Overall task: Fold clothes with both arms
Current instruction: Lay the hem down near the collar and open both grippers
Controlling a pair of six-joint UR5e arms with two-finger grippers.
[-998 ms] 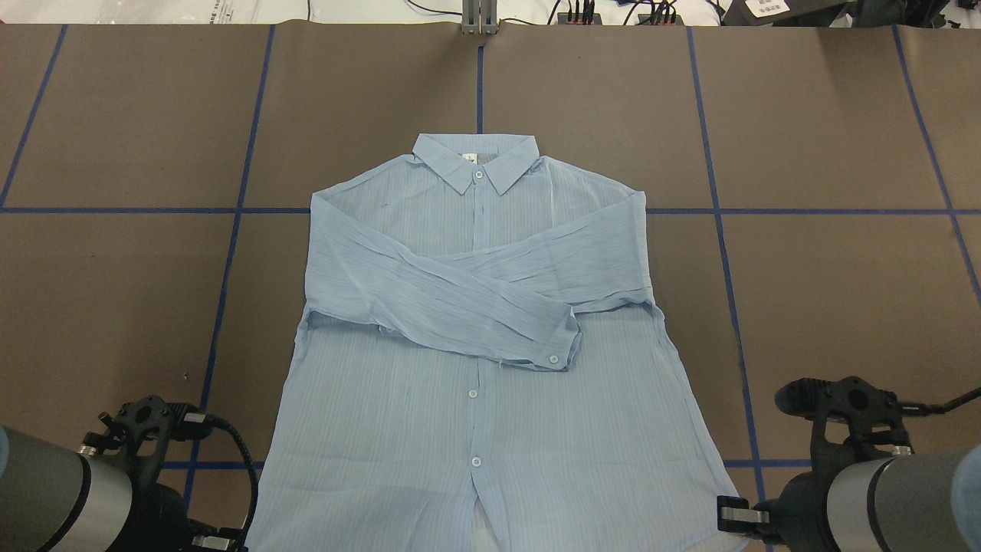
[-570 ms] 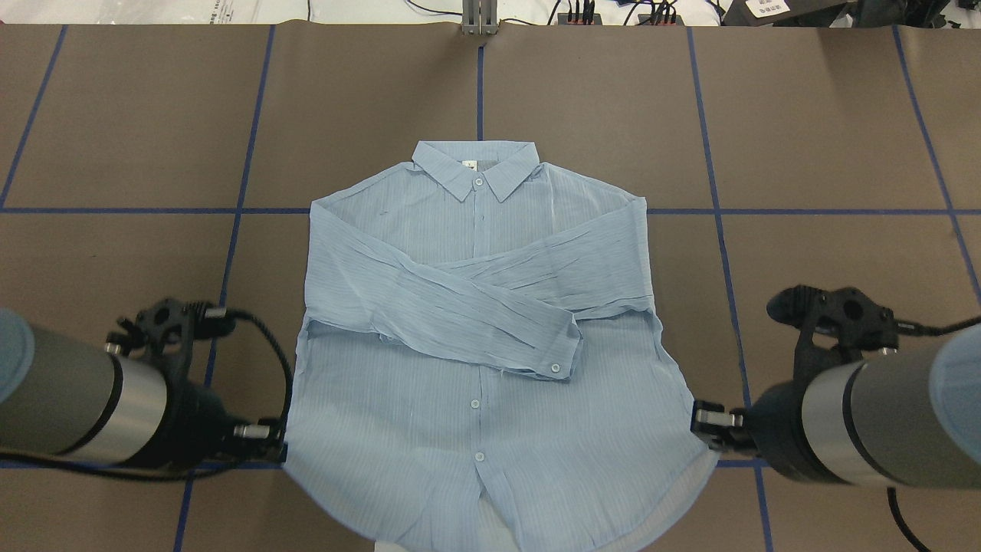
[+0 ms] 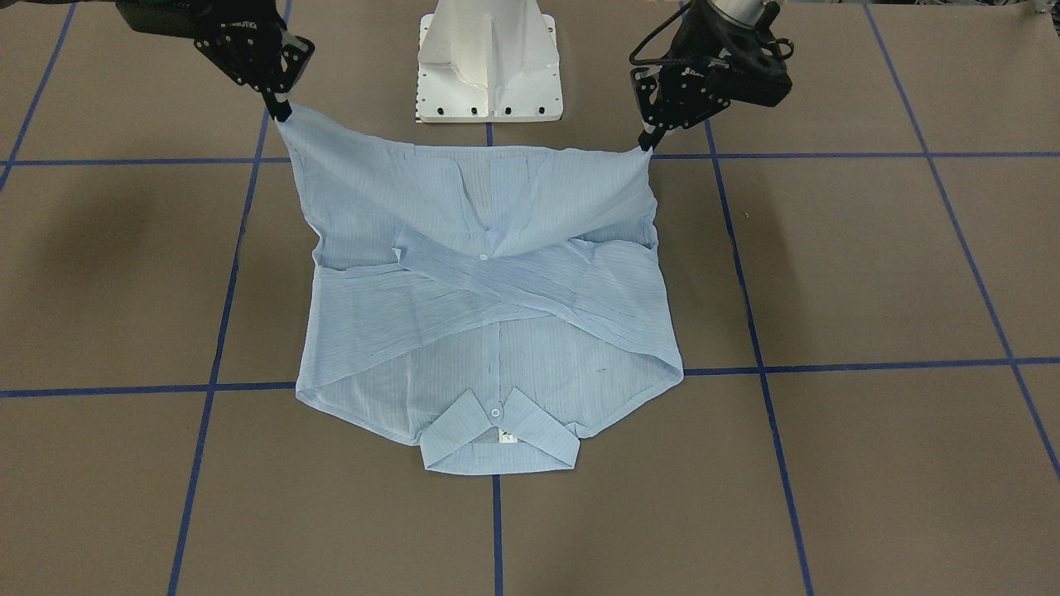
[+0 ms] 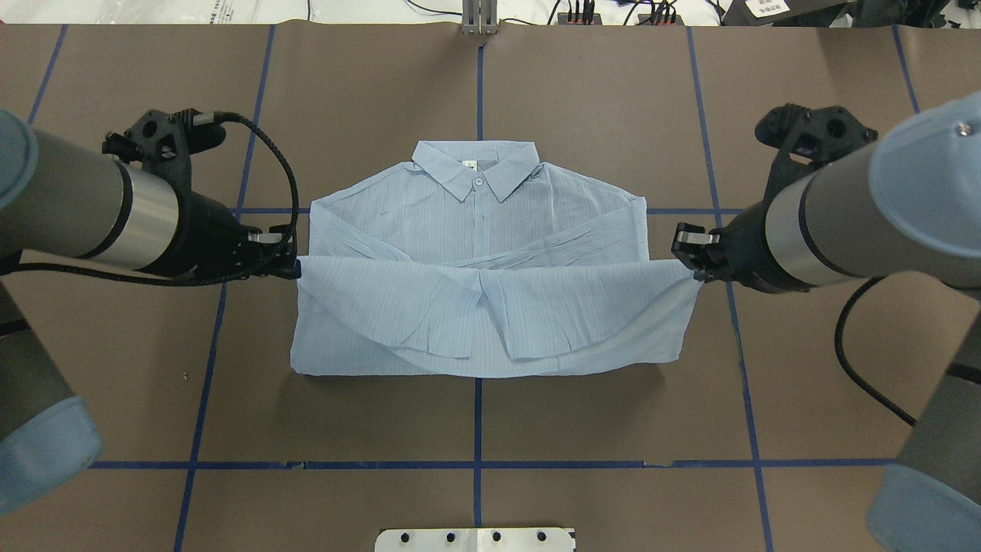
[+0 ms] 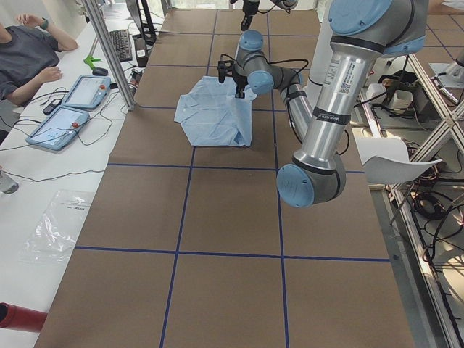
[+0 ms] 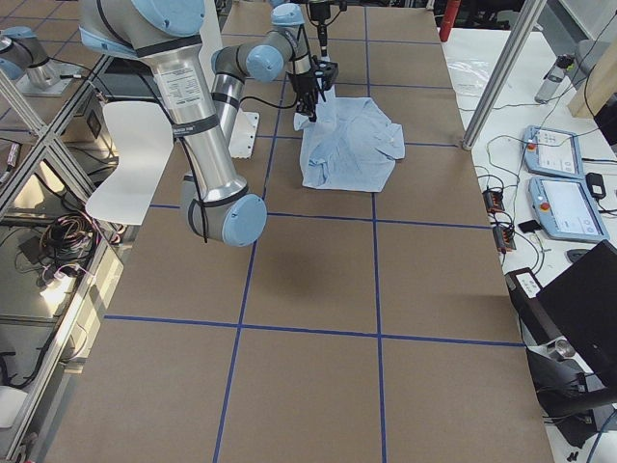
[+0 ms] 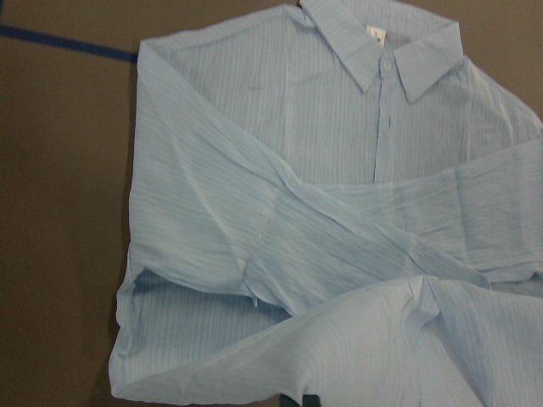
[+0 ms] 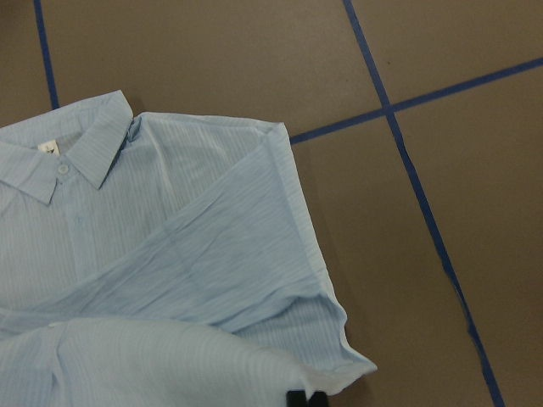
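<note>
The pale-blue striped shirt (image 4: 475, 222) lies front up on the brown table, collar (image 4: 475, 165) at the far side, sleeves crossed over the chest. Its lower half (image 4: 490, 322) is lifted and doubled over toward the collar. My left gripper (image 4: 295, 264) is shut on the left hem corner, and my right gripper (image 4: 693, 272) is shut on the right hem corner. The hem hangs stretched between them above the sleeves. In the front-facing view the left gripper (image 3: 646, 145) and right gripper (image 3: 280, 112) pinch the raised corners of the shirt (image 3: 497, 314). The wrist views show the shirt (image 7: 322, 212) (image 8: 170, 254) below.
The white pedestal base (image 3: 489, 66) stands at the robot's edge of the table. Blue tape lines (image 4: 475, 464) grid the brown surface. An aluminium post (image 4: 479, 19) stands at the far edge. A seated person (image 5: 29, 51) and teach pendants (image 5: 72, 109) are beyond the far side.
Both grippers, holding the hem corners, have risen from the near edge and moved forward toward the collar. The shirt's lower half now folds over the crossed sleeves.
</note>
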